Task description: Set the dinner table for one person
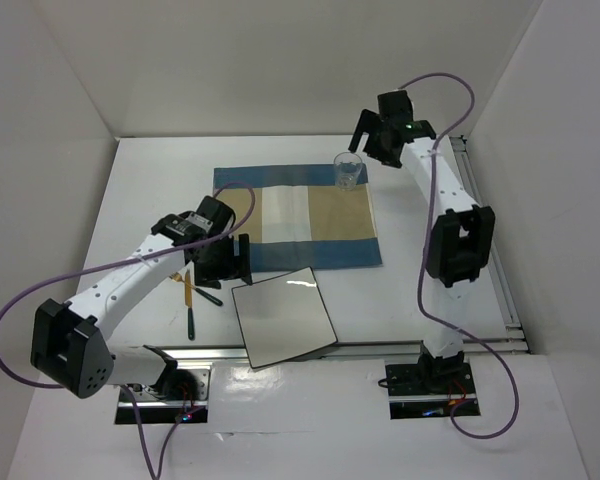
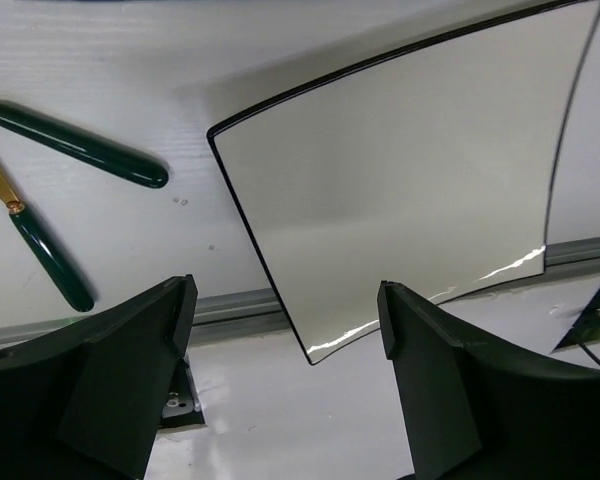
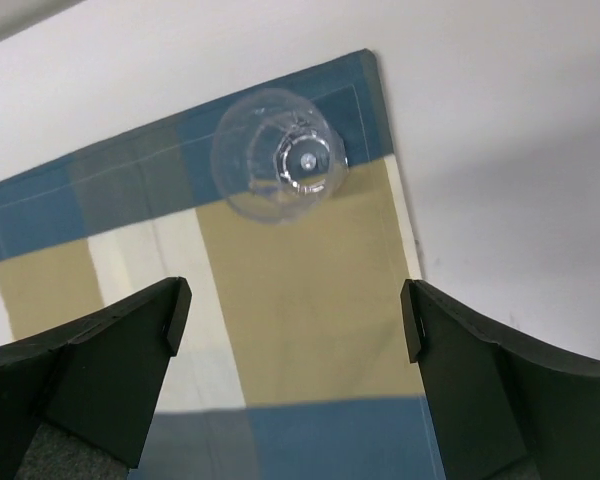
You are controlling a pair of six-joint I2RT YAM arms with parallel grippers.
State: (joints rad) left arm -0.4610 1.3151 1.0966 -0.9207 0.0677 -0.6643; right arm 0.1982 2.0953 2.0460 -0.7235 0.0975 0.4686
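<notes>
The white dinner table carries a blue-and-tan striped placemat. A clear glass stands on the placemat's far right corner. A square white black-rimmed plate lies at the front, one corner over the table's edge rail. My left gripper is open and empty above the plate's left corner. My right gripper is open and empty, raised just right of the glass, apart from it. The left wrist view shows its jaws wide apart; the right wrist jaws are wide apart too.
Cutlery with dark green handles and gold necks lies left of the plate, two handles showing in the left wrist view. An aluminium rail runs along the table's front edge. White walls enclose the table on three sides.
</notes>
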